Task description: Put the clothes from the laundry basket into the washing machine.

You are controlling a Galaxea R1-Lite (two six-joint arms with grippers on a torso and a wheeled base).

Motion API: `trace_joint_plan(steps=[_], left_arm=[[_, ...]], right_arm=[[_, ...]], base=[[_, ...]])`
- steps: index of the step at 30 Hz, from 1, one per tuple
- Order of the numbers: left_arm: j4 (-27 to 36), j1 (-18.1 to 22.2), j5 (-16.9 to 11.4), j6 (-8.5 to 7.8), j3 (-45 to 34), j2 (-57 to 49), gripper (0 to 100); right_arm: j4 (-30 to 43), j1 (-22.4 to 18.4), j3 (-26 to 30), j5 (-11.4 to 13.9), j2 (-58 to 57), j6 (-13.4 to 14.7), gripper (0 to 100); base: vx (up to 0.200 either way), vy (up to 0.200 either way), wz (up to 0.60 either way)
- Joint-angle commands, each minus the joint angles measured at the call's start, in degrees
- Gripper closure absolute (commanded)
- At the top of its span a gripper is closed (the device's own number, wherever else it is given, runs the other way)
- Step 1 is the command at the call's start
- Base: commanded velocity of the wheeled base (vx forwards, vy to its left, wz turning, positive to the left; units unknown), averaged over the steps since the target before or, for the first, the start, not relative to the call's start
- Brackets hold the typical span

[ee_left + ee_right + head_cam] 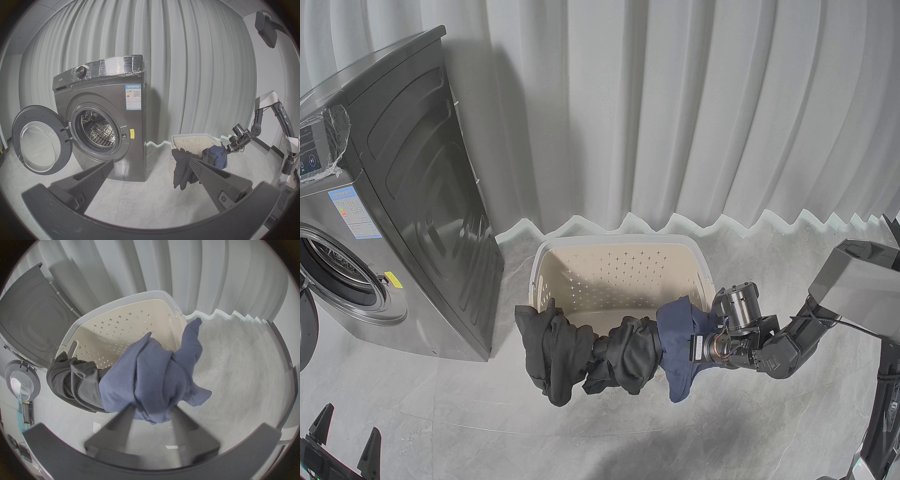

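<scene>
While the left gripper (pixel 150 162) gapes, the right gripper (pixel 153 414) closes on blue cloth (pixel 150 377).

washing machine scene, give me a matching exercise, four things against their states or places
1. round grey washing machine door
2. dark blue cloth garment
3. black cloth garment
4. left tool

a. draped over the front rim of the beige plastic laundry basket
b. open, holding nothing
c. swung open
d. between the right tool's closing fingers

Pairs: 1-c, 2-d, 3-a, 4-b
</scene>
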State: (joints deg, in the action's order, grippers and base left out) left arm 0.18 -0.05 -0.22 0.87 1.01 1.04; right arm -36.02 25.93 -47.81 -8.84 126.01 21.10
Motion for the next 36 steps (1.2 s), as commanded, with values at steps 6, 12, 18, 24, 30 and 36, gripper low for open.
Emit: trace_joint_plan(steps=[6, 12, 18, 24, 30, 36], left_arm=[[0.0, 0.0, 0.0, 0.01, -1.0, -0.9, 0], [0.0, 0.0, 0.0, 0.10, -0.9, -0.8, 0], [0.0, 0.0, 0.0, 0.01, -1.0, -0.9, 0], [0.0, 0.0, 0.0, -0.07, -1.0, -0.9, 0], [0.0, 0.0, 0.0, -0.07, -1.0, -0.9, 0], [0.0, 0.0, 0.0, -0.07, -1.0, -0.9, 0]], right_arm=[[0.0, 1.8, 0.8, 0.0, -1.1, 0.6, 100], [0.0, 3.6, 3.5, -0.1, -4.8, 1.5, 100], [0.1, 4.3, 9.5, -0.1, -12.6, 0.9, 100], [0.1, 3.5, 12.2, -0.1, -12.5, 0.6, 100], [-0.5, 3.3, 11.0, -0.1, -10.1, 0.2, 0], [-1.7, 2.5, 8.7, -0.5, -6.8, -0.1, 0]], base=[[0.000, 0.000, 0.00], [0.000, 0.000, 0.00], [0.000, 0.000, 0.00], [0.000, 0.000, 0.00], [0.000, 0.000, 0.00], [0.000, 0.000, 0.00]])
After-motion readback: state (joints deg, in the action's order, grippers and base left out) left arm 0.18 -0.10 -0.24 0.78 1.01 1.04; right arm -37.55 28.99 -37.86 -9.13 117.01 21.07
